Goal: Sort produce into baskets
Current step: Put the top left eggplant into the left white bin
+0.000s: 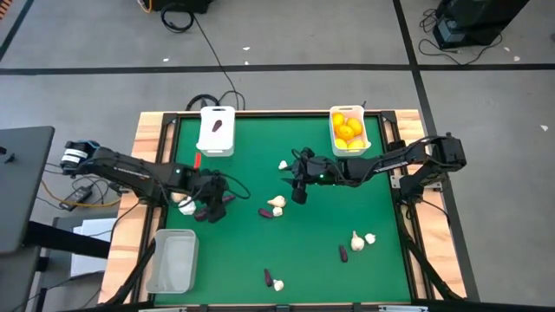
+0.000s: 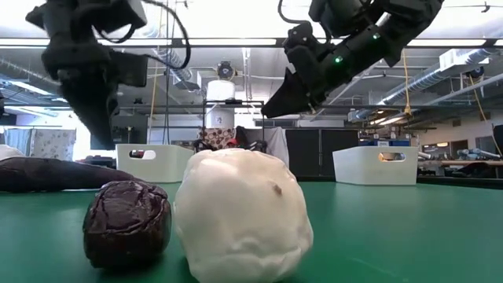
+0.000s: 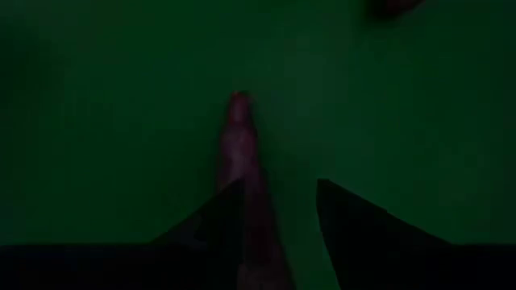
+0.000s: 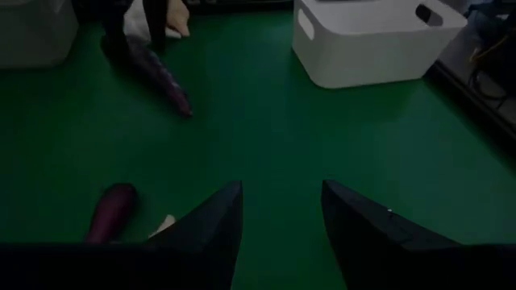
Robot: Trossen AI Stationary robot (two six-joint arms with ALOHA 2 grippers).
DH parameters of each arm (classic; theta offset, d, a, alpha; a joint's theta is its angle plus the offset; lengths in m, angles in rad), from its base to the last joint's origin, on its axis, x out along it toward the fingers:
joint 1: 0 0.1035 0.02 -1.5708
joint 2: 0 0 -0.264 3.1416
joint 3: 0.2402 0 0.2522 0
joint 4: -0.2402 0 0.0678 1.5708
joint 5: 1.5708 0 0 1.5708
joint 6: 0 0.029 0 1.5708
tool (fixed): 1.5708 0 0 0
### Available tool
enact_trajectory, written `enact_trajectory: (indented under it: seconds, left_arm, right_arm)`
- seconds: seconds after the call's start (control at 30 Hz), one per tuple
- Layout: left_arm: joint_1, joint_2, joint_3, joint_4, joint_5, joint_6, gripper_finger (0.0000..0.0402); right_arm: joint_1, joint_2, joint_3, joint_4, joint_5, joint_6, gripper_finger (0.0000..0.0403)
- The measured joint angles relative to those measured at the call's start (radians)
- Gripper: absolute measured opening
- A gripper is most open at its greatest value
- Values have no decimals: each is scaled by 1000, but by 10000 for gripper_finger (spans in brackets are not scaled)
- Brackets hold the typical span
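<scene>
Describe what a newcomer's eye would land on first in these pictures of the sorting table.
The white bin of yellow and orange citrus at the green table's far edge stands out first. Next come the two dark arms meeting mid-table: the left pincer hovers open above a purple eggplant, while the right pincer hovers open above scattered garlic bulbs. In the low view, one garlic bulb looms large beside a dark eggplant.

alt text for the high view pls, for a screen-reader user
Two dark arms reach over a green table: the left gripper hovers open above a purple eggplant, the right gripper hangs open mid-table. Loose garlic and eggplants lie scattered; one white basket holds an eggplant, another citrus, the clear basket nothing.
</scene>
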Motion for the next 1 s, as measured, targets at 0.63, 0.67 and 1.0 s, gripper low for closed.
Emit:
enact_trajectory:
  seconds: [0.63, 0.67, 1.0]
  left_arm:
    - [1, 158, -60, 85, -89, -6, 158]
    - [1, 159, -61, 85, -94, -5, 155]
    - [31, 168, -4, 88, -151, 17, 129]
  right_arm:
    - [-6, 6, 0, -7, -11, 0, 181]
    - [-6, 6, 0, -8, -10, 0, 181]
    - [-6, 6, 0, -15, -71, -26, 181]
